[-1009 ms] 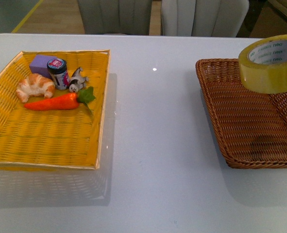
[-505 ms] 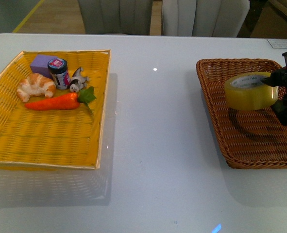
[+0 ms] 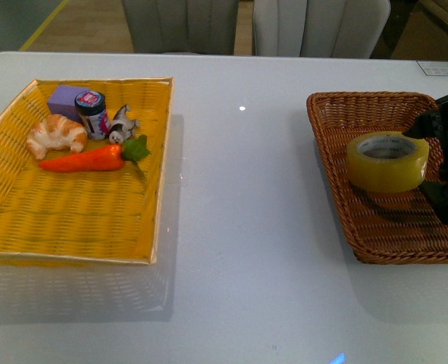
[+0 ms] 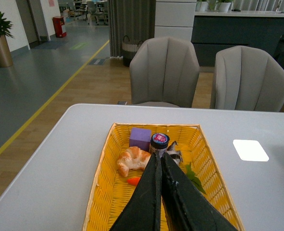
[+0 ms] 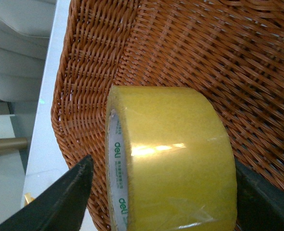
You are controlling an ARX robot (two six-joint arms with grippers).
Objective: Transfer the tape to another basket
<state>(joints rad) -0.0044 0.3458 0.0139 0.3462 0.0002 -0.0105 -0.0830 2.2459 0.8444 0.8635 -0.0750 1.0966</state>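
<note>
White tabletop (image 3: 239, 227) carries both trays, and we see the tape (image 3: 386, 163) tilted, not yet flat on the floor of the basket (image 3: 360, 102) at the right. Our right gripper (image 3: 434, 161) straddles the roll with its jaws spread wider than it, one finger standing clear of the side, so nothing is gripped. Our left gripper (image 4: 160, 159) is held up short of the yellow tray (image 3: 159, 189) at the left with its jaws pressed together, holding nothing

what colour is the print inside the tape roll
Green lettering on the white inner core of the tape; the right wrist view shows it best.
</note>
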